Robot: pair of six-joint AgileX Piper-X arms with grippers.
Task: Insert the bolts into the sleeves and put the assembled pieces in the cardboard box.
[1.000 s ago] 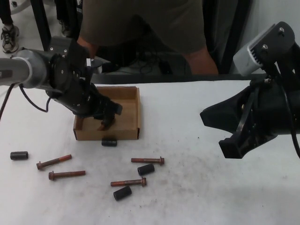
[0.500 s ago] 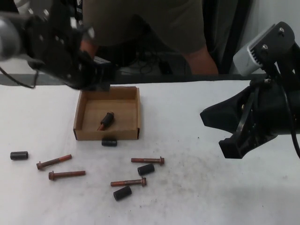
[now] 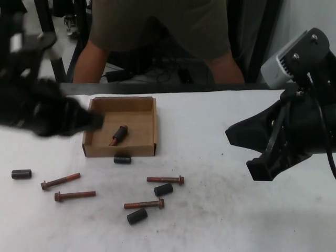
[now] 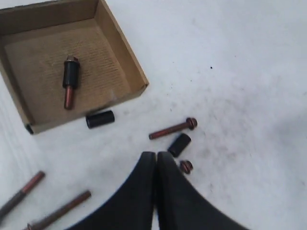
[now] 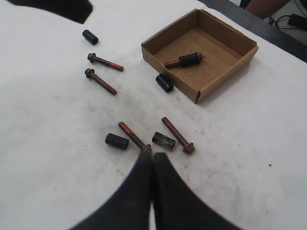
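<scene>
— How is the left gripper [image 4: 156,155] set?
— Its two smooth black fingers are pressed flat against each other, with nothing between them. It hangs over the bench [image 3: 236,220], above the loose parts on the near side of the cardboard box [image 3: 119,149].
— And the right gripper [image 5: 151,154]?
— The same: its tips are closed on each other and it is empty, held over the right part of the bench. In its wrist view the tip overlaps the end of one bolt. I cannot tell whether they touch.
— Where is the assembled piece [image 3: 118,134]?
— Lying on the floor of the box, clear of the walls. A black sleeve sits around a reddish shank, with the bolt head showing at one end and bare shank at the other.
— What is the box like?
— Brown corrugated cardboard, shallow and open-topped, with low walls and a ribbed floor.
— And the loose parts?
— Four sleeves, short matte black cylinders. One [image 3: 122,158] lies just beside the box's near wall, one [image 3: 21,174] is far to the left, and two [image 3: 163,189] [image 3: 137,216] are near the middle. Four bolts, coppery, with slim shanks and flanged heads. Two [image 3: 60,181] [image 3: 75,195] lie on the left and two [image 3: 165,179] [image 3: 144,204] in the middle. The bench top is white and scuffed with grey smudges.
</scene>
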